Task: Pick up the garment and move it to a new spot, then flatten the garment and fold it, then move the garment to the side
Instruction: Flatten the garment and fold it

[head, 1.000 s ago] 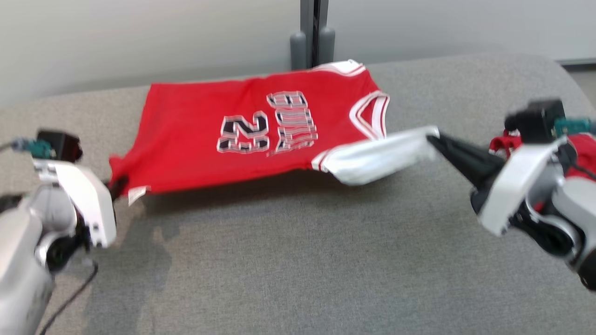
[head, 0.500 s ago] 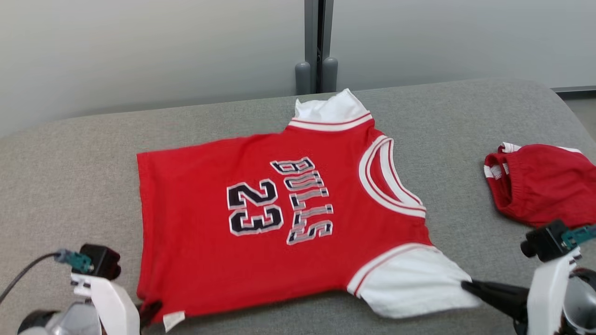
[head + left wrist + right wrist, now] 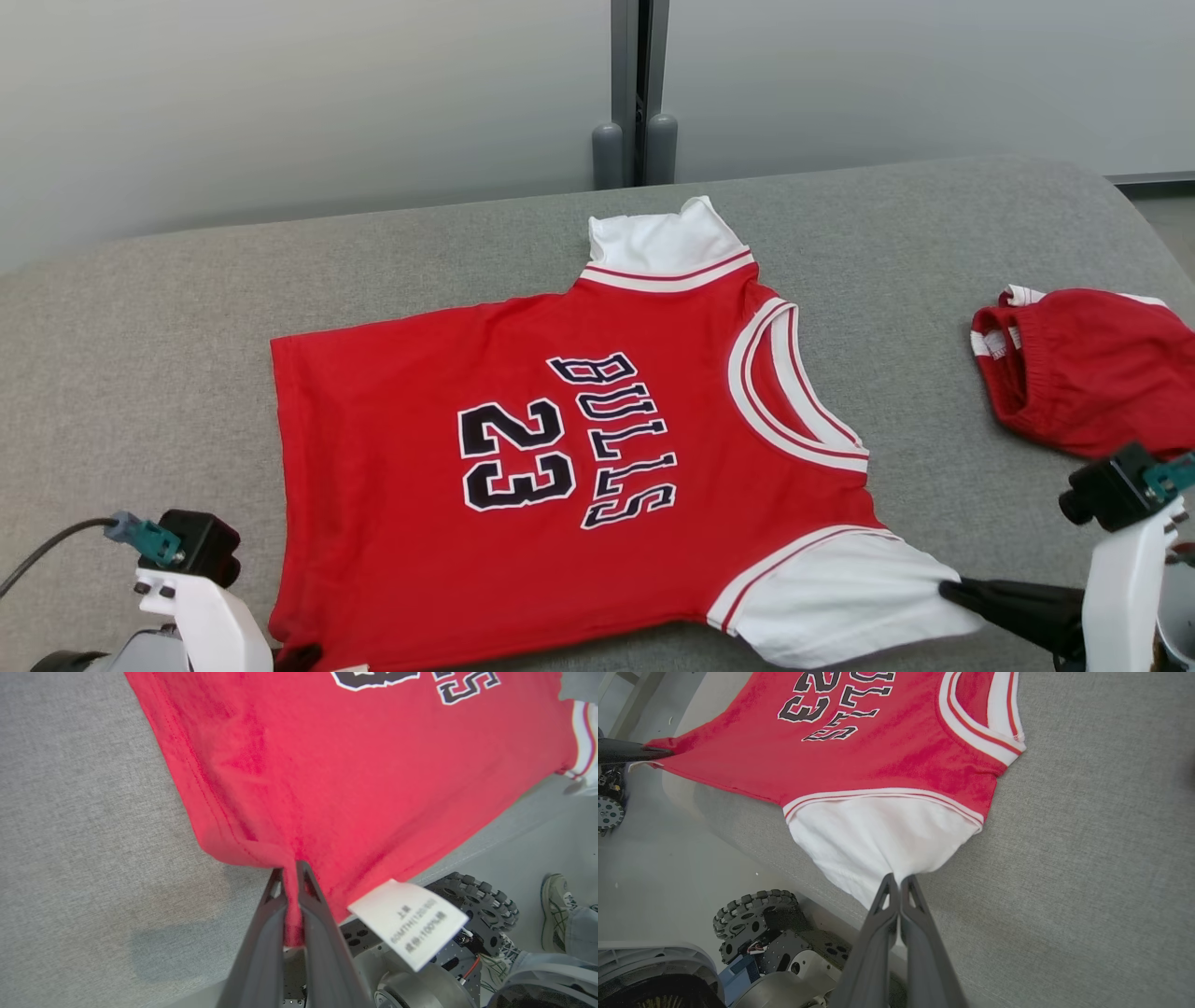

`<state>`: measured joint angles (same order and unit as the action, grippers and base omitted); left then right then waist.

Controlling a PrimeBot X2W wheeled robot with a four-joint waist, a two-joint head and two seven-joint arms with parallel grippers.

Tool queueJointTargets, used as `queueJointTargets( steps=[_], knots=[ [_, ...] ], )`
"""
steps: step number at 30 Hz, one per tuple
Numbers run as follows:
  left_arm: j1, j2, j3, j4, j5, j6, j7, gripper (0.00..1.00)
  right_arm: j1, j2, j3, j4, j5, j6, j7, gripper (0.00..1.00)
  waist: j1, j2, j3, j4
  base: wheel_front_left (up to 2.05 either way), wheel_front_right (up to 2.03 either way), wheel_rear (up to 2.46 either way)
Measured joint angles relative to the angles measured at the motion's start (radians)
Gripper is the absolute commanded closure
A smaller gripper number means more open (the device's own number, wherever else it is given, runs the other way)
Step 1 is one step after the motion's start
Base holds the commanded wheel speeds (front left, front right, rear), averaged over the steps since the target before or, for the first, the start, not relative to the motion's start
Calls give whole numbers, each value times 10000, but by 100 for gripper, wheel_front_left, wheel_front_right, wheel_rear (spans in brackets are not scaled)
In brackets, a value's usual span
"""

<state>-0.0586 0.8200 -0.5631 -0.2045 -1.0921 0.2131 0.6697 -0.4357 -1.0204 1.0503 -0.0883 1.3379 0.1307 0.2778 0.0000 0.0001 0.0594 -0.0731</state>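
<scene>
Found red Bulls 23 jersey (image 3: 560,448) spread face up on grey fabric desk (image 3: 187,308), drawn slightly nearer the front edge than half a second ago, far white sleeve (image 3: 658,241) smoother. Holding hem corner (image 3: 261,851) in clenched left end effector (image 3: 290,872), near white sleeve (image 3: 878,844) in clenched right end effector (image 3: 896,879). Reads as flattening nearly done, folding next. Noted red shorts (image 3: 1092,373) well apart at right.
</scene>
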Motion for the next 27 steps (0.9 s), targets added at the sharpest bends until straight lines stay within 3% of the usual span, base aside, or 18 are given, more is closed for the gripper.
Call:
queueJointTargets(
  steps=[7,11,16,22,27],
  knots=[
    [-1238,38,-19,717,-554,-180,1463,100,-530,846,-1156,437,-98,0,1254,100,0,0,377,-32,0,0,0],
    [-2286,-207,-130,1365,-1001,-364,2577,100,-1264,1651,-1618,736,337,0,2048,100,0,0,818,-20,0,0,0],
    [-3733,-566,-198,2224,-1151,-391,3538,100,-2303,2299,-1812,1960,357,0,3206,100,0,0,1449,5,0,0,0],
    [-4780,-961,-355,3312,-1058,-453,3973,100,-3177,3177,-2008,3534,297,0,3871,100,0,0,1842,43,0,0,0],
    [-5251,-1208,-374,3856,-993,-631,3969,100,-3645,3735,-2153,4092,48,0,3705,100,0,0,1987,50,0,0,0]
  ],
)
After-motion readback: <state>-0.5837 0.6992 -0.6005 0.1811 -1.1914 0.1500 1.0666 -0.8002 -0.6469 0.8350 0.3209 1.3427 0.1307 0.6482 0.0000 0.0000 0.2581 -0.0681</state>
